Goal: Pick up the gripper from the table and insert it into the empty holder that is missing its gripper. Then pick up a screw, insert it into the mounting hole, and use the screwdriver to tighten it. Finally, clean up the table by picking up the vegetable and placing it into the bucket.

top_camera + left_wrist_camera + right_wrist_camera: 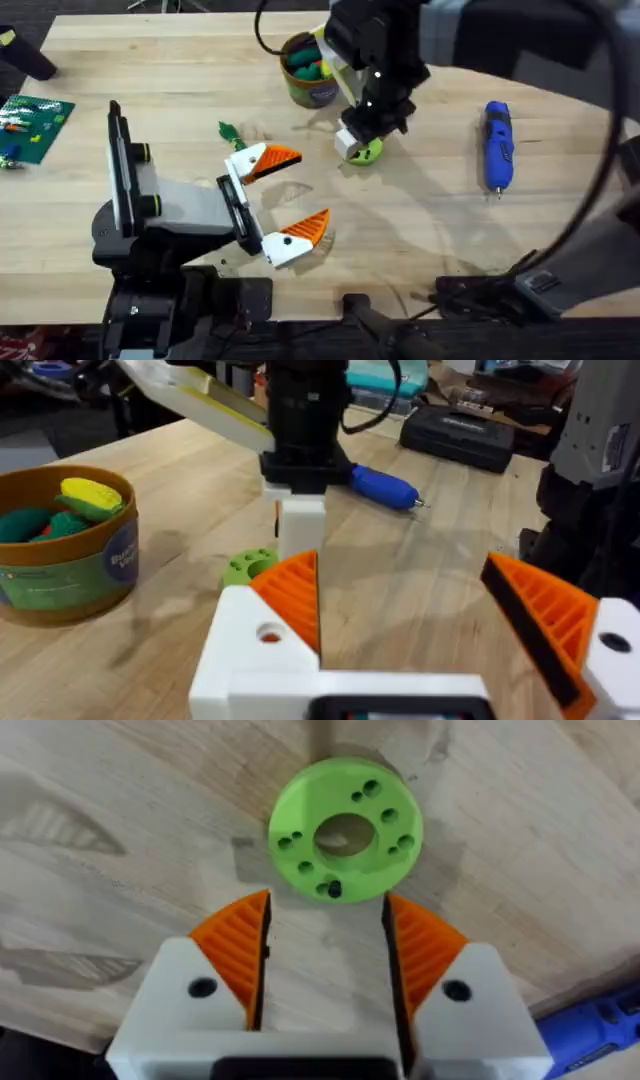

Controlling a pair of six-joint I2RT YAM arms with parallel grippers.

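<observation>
Wooden table [420, 230], bucket [62, 550] label band's blue print unreadable.

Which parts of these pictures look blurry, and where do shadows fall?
Overhead: the right arm rises large and blurred near the camera; its shadow crosses the table. Left wrist: the bucket casts a soft shadow. Right wrist: the green disc looks sharp, with faint shadows on the wood.

bright blue pen-shaped screwdriver [497, 145], yellow-olive round bucket [310, 85] with pale label band, lime-green holed disc [345, 828], white grippers' orange ribbed pads [240, 945], pale wood-grain table [420, 200]
</observation>
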